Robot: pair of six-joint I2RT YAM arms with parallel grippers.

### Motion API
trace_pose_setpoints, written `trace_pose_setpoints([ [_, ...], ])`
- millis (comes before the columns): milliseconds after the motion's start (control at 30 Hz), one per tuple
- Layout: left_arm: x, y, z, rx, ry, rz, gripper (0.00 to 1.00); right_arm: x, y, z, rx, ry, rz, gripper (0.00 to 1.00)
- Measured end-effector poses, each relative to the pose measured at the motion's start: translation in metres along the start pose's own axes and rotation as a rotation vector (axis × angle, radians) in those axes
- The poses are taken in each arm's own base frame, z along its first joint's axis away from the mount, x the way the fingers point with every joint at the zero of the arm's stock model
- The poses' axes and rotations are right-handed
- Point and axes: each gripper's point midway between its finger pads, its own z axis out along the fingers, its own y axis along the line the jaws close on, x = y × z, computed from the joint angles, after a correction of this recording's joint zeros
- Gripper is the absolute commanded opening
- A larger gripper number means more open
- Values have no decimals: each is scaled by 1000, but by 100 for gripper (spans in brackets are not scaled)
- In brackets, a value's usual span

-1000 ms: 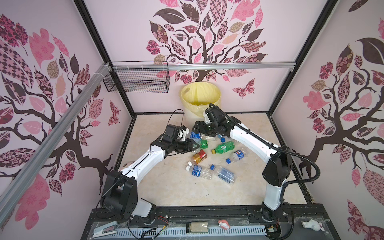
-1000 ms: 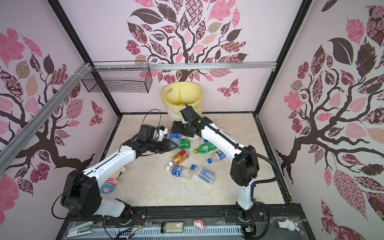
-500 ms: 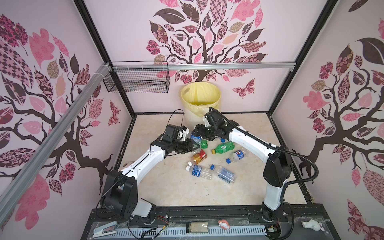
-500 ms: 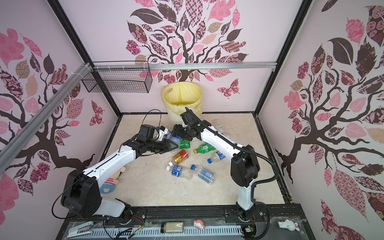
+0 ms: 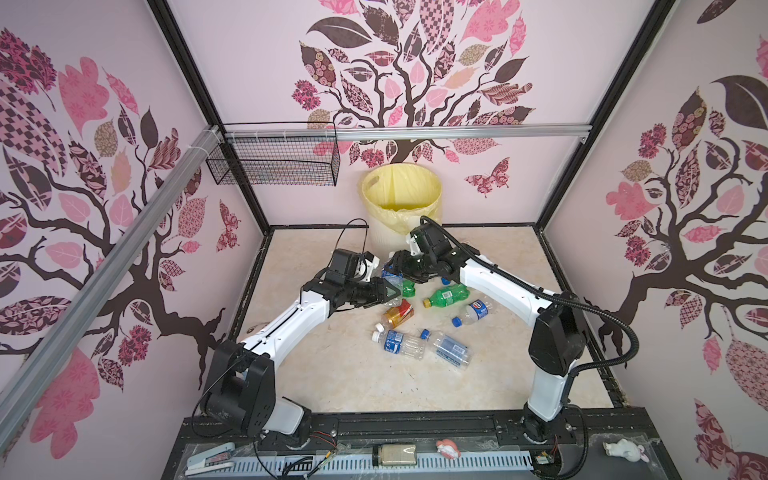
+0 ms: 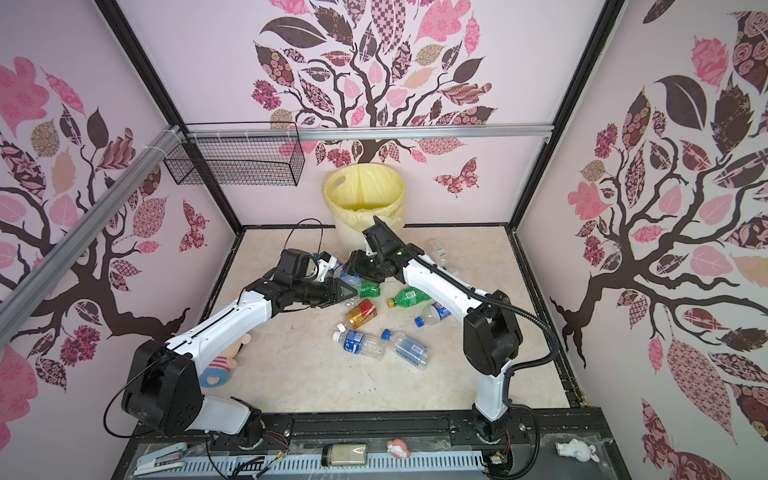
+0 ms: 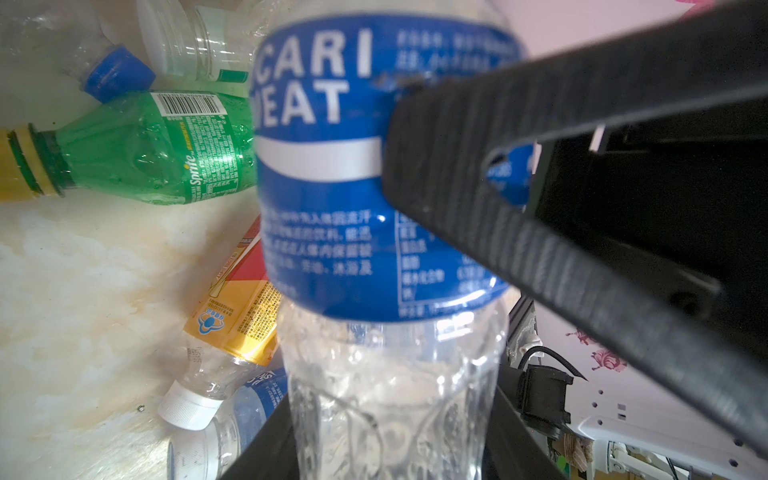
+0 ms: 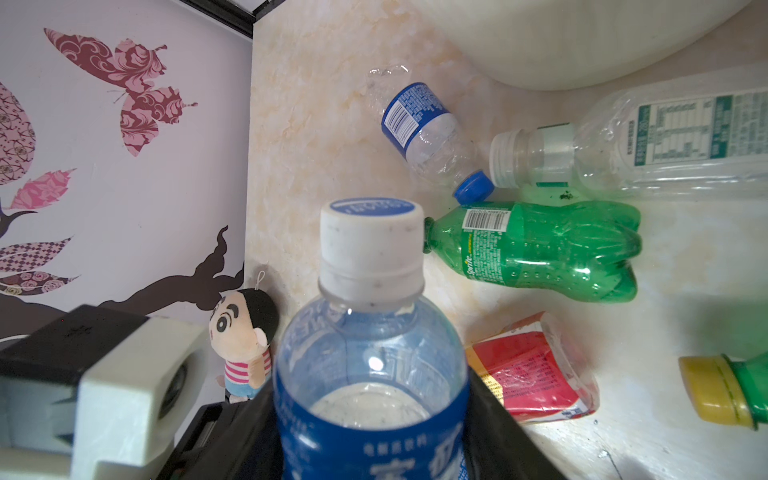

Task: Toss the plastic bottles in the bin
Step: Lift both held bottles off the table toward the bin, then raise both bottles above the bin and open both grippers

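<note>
A clear plastic bottle (image 7: 374,208) with a blue label and a white cap (image 8: 368,245) hangs well above the floor in front of the bin (image 5: 384,239), a cream bucket lined with a yellow bag. My left gripper (image 7: 390,436) is shut on its base end. My right gripper (image 8: 370,424) is closing on the labelled body near the cap, so both are at the same bottle (image 5: 391,277). Below it lie a green bottle (image 5: 446,296), an amber bottle with a red label (image 5: 398,312) and several clear blue-labelled bottles, one of them (image 5: 399,343) nearer the front.
A black wire basket (image 5: 274,164) hangs on the back-left wall. A plush doll (image 6: 220,365) lies under my left arm. A second green bottle (image 5: 409,287) lies right under the grippers. More clear bottles (image 8: 665,137) rest against the bin's base.
My right gripper has come down a little at the bottle that my left gripper holds, and its jaws are closing on it. The left arm has stayed still.
</note>
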Motion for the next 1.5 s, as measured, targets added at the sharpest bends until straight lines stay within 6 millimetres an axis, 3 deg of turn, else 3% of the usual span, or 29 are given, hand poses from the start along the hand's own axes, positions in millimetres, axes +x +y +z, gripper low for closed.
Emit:
trace_pose_setpoints([
  [300, 0, -1, -4, -21, -9, 11, 60, -4, 0, -4, 0, -4, -28, 50],
  [767, -22, -17, -28, -73, -93, 62, 77, -32, 19, -34, 39, -81, -171, 49],
  [867, -27, -22, -35, -82, -111, 74, 81, -42, 29, -47, 44, -114, -205, 49],
  [1033, -41, -32, -47, -105, -150, 82, 97, -65, 48, -71, 47, -204, -267, 49],
  [1367, -77, -59, -74, -140, -239, 35, 97, -106, 65, -110, 115, -392, -386, 50],
  [1500, -99, -85, -83, -125, -297, 47, 97, -128, 74, -128, 141, -501, -437, 50],
])
